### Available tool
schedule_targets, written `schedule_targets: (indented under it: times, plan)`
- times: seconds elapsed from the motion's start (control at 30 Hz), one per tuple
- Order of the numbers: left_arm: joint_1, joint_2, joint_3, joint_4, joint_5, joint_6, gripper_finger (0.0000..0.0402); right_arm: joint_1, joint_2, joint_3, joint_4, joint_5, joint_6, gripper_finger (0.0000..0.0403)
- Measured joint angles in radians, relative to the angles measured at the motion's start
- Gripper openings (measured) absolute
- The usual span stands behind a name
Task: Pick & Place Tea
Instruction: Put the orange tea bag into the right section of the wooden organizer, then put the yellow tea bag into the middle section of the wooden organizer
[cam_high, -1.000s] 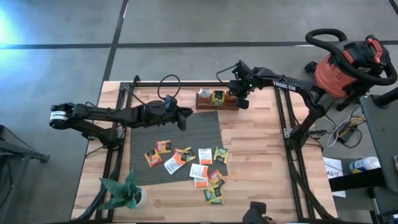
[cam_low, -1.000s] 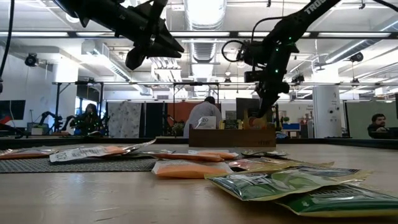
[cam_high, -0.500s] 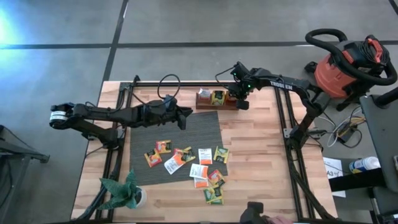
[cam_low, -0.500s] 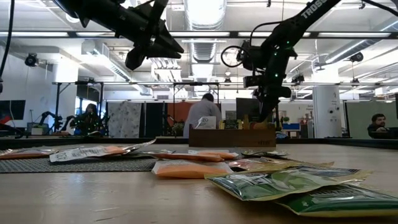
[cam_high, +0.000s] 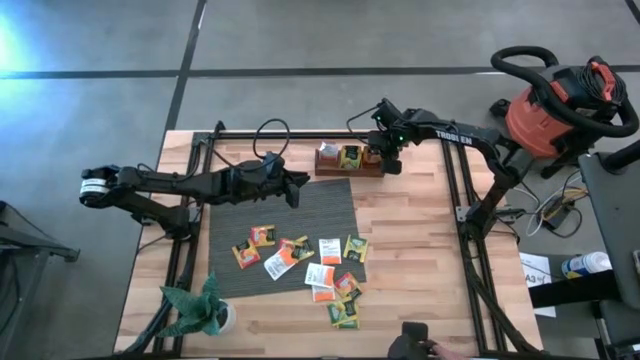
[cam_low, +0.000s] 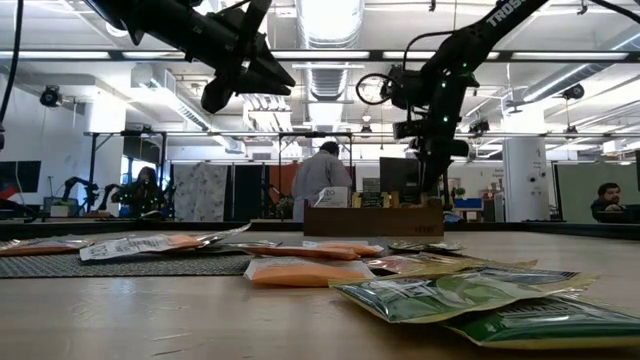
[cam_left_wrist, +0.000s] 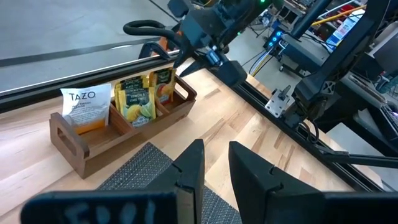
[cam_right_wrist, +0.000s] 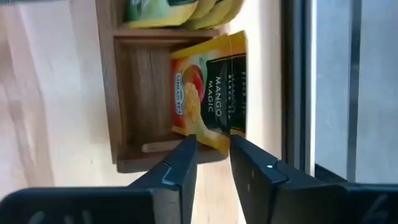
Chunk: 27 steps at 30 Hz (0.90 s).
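**A:** Right, counts first. How many loose tea packets (cam_high: 330, 250)?

**B:** About eleven, lying flat in a loose cluster. A few overlap, so the count is not firm. Colours are green, orange-red, yellow and white. Most sit on the near half of the grey mat (cam_high: 320, 205). A couple of green ones lie past its near edge on the bare bench (cam_high: 420, 260).

**A:** Containers?

**B:** One wooden holder (cam_high: 325, 165) with three compartments, at the far edge of the mat. One end holds a white TAZO packet (cam_left_wrist: 86, 106), standing upright. The middle holds yellow-green packets (cam_left_wrist: 134, 99), at least two. The other end holds an orange Mango Magic packet (cam_right_wrist: 211, 93), leaning against the compartment wall.

**A:** Arms?

**B:** Two. The right hand (cam_high: 383, 157) is directly over the Mango Magic compartment. Its fingers are apart, with the packet's edge just beyond the tips and nothing pinched between them. The packet rests inside the holder. The left hand (cam_high: 297, 190) hangs above the far edge of the mat, near the holder, with its fingers apart and nothing in them. It is well apart from the loose cluster.

**A:** Other items?

**B:** One small potted plant (cam_high: 200, 308) at the bench's near left corner. One red shop vacuum (cam_high: 555, 105) on the floor off the right side.
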<state>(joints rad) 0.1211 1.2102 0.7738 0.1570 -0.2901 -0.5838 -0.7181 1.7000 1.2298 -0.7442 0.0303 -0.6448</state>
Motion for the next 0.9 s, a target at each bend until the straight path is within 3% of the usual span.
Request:
schedule_targets:
  times: [0.1,0.3,0.43,0.5,0.7,0.9]
  plan:
    - [0.000,0.000,0.000,0.000,0.000,-0.001,0.0069,0.001,-0.023,0.014,0.004,0.017,0.039,0.0102]
    - [0.000,0.000,0.000,0.000,0.000,-0.003,0.0069,0.000,-0.091,0.047,0.026,0.159,0.102,0.0086]
    - [0.000,0.000,0.000,0.000,0.000,-0.004,0.0069,0.001,-0.154,0.059,0.027,0.166,0.185,0.0070]
    - [0.000,0.000,0.000,0.000,0.008,-0.004,0.0069,0.001,-0.180,0.058,0.016,0.115,0.283,0.0065]
    - [0.000,0.000,-0.001,-0.001,0.046,-0.002,0.0069,0.030,-0.194,0.036,-0.103,-0.251,0.592,0.0059]
    - [-0.001,0.000,-0.011,-0.002,0.183,0.000,0.0069,0.205,-0.189,-0.056,-0.092,-0.268,0.775,0.0059]
